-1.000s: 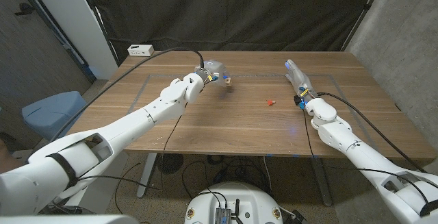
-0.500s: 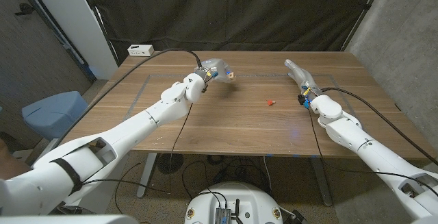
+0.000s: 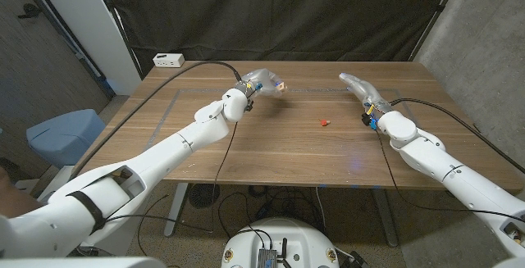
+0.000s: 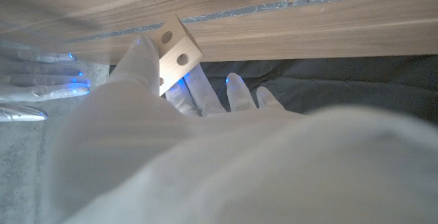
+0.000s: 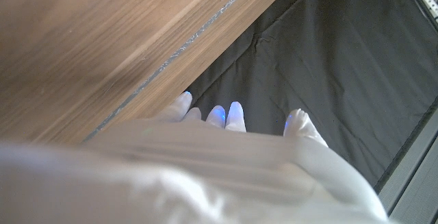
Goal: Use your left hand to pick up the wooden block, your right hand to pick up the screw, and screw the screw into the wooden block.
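My left hand pinches the small wooden block a little above the table's far middle. In the left wrist view the pale block shows round holes on its faces, held between the thumb and the fingers. The small red screw lies on the table between the hands, nearer my right one. Beyond the screw and to its right, my right hand hovers with fingers stretched out and nothing in them. In the right wrist view its fingertips point past the table's far edge toward the black curtain.
A white power strip sits at the wooden table's far left corner. A black curtain hangs behind. Cables run along both arms. A blue chair stands left of the table.
The left hand has carried the block slightly up and toward the far right. The right arm has reached farther over the table; the screw has not moved.
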`<move>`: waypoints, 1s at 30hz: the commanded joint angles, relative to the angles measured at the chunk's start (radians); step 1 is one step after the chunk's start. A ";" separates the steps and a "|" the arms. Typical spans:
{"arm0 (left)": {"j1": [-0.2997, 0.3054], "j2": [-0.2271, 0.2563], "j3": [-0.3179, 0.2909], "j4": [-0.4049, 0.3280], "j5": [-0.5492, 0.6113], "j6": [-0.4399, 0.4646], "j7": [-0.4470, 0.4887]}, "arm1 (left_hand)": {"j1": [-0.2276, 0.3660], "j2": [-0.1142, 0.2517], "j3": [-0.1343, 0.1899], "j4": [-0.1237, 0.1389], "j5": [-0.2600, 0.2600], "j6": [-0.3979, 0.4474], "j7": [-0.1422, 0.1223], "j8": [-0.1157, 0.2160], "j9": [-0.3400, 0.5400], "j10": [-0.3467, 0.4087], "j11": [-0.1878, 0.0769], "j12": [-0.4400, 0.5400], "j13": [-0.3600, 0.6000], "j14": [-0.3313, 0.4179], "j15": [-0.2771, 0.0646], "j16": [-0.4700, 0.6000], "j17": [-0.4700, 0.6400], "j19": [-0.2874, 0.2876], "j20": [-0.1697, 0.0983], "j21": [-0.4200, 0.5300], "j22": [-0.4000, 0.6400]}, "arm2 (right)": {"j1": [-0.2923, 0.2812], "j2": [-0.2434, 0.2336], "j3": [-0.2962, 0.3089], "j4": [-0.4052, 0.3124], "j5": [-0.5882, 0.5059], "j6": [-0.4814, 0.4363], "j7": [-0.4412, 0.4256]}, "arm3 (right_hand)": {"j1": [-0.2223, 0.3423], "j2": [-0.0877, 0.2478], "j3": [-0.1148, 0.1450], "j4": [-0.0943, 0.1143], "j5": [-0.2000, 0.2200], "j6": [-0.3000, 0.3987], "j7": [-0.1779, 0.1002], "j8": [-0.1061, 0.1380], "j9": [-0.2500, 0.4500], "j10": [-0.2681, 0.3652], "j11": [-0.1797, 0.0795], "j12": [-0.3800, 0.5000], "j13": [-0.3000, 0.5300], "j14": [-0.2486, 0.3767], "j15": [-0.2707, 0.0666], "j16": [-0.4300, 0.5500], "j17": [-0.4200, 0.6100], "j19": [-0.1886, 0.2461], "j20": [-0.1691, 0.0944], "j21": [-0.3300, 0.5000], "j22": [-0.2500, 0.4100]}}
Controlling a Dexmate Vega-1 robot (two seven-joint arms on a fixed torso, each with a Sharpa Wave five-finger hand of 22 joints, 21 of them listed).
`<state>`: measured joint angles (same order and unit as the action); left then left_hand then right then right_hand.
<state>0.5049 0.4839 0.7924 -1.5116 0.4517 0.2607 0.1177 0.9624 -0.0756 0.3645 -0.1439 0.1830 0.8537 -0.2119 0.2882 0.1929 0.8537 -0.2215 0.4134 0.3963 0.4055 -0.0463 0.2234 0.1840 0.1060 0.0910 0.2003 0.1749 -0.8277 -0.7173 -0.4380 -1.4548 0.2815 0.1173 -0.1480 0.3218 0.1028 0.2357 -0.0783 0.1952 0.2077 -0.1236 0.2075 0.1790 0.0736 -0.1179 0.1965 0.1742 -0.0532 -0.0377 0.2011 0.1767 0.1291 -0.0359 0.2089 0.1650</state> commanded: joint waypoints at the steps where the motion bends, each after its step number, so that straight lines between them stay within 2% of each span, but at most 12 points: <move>1: 0.007 -0.030 -0.025 0.012 -0.187 0.004 0.005 | -0.003 0.007 -0.005 0.000 0.009 -0.011 0.001 -0.006 0.004 -0.010 0.000 -0.008 0.003 0.001 -0.098 0.001 0.005 0.013 0.000 0.008 0.002 | -0.016 -0.103 -0.011 -0.108 -0.085 -0.066 0.021 | 0.031 -0.011 0.008 -0.025 0.007 0.010 0.000 0.000 0.006 0.006 0.004 0.001 0.006 0.009 -0.034 0.003 0.003 0.017 -0.005 0.005 0.003; 6: 0.013 -0.042 -0.034 0.023 -0.246 -0.014 0.012 | -0.005 0.010 -0.009 0.001 0.010 -0.020 0.000 -0.015 0.005 -0.017 0.000 -0.014 0.004 0.001 -0.094 0.001 0.006 0.030 -0.006 0.013 0.004 | -0.013 -0.140 -0.016 -0.141 -0.113 -0.103 0.048 | 0.069 -0.034 0.017 -0.061 0.015 0.019 -0.008 0.002 0.007 0.008 0.007 -0.002 0.007 0.013 -0.032 0.000 0.003 0.027 -0.001 0.000 0.002; 8: 0.015 -0.046 -0.036 0.025 -0.264 -0.013 0.017 | -0.005 0.011 -0.010 0.002 0.010 -0.022 0.001 -0.016 0.005 -0.019 0.000 -0.016 0.005 0.001 -0.093 0.000 0.006 0.029 -0.005 0.013 0.005 | -0.012 -0.151 -0.015 -0.146 -0.119 -0.102 0.060 | 0.102 -0.049 0.027 -0.085 0.019 0.026 -0.039 0.003 0.008 0.008 0.008 -0.004 0.008 0.017 -0.030 -0.001 0.004 0.032 0.005 -0.004 0.002; 11: 0.015 -0.043 -0.040 0.052 -0.303 -0.077 0.009 | -0.005 0.015 -0.012 0.002 0.012 -0.036 0.001 -0.026 0.005 -0.030 0.000 -0.023 0.006 -0.007 -0.091 -0.003 0.007 0.025 -0.004 0.010 0.006 | -0.006 -0.175 -0.020 -0.163 -0.139 -0.120 0.082 | 0.131 -0.062 0.035 -0.098 0.019 0.046 -0.069 0.009 0.008 0.007 0.005 -0.005 0.008 0.019 -0.026 -0.002 0.004 0.036 0.011 -0.008 0.003; 17: 0.017 -0.049 -0.055 0.089 -0.373 -0.132 -0.003 | -0.008 0.021 -0.015 0.004 0.013 -0.039 0.000 -0.031 0.006 -0.039 0.000 -0.030 0.008 -0.013 -0.094 -0.005 0.008 0.012 0.003 0.004 0.007 | 0.009 -0.218 -0.033 -0.195 -0.195 -0.152 0.113 | 0.165 -0.077 0.045 -0.107 0.016 0.054 -0.086 0.011 0.009 0.001 -0.001 -0.007 0.009 0.021 -0.024 -0.002 0.005 0.041 0.016 -0.010 0.003; 24: 0.021 -0.064 -0.065 0.125 -0.440 -0.179 -0.015 | -0.008 0.025 -0.017 0.005 0.014 -0.041 -0.001 -0.034 0.006 -0.044 0.000 -0.034 0.009 -0.008 -0.091 -0.003 0.009 0.016 0.005 0.006 0.007 | 0.023 -0.257 -0.047 -0.227 -0.258 -0.179 0.146 | 0.206 -0.095 0.055 -0.111 0.009 0.071 -0.092 0.016 0.011 -0.003 -0.004 -0.008 0.010 0.025 -0.020 -0.003 0.006 0.047 0.022 -0.012 0.003; 30: 0.028 -0.086 -0.077 0.185 -0.490 -0.277 -0.005 | -0.010 0.031 -0.020 0.007 0.015 -0.037 0.001 -0.036 0.007 -0.049 0.000 -0.039 0.012 -0.002 -0.092 0.001 0.011 0.021 0.001 0.008 0.008 | 0.043 -0.280 -0.064 -0.252 -0.318 -0.199 0.183 | 0.242 -0.113 0.064 -0.111 0.002 0.088 -0.092 0.021 0.013 -0.011 -0.005 -0.010 0.010 0.029 -0.017 -0.002 0.006 0.053 0.025 -0.014 0.003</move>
<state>0.5238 0.4255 0.7342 -1.4042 0.0596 0.1110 0.1102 0.9525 -0.0573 0.3494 -0.1367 0.1927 0.8109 -0.2130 0.2509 0.1982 0.8121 -0.2199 0.3769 0.4040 0.3977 -0.0466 0.2234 0.1890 0.1199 0.0911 0.2088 0.1795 -0.8118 -0.9442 -0.4777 -1.6587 0.0585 -0.0405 -0.0214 0.5476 -0.0065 0.2910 -0.1883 0.2029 0.2849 -0.2144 0.2192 0.1888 0.0694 -0.1219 0.1885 0.1793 -0.0320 -0.0267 0.2011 0.1794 0.1736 -0.0124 0.1958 0.1649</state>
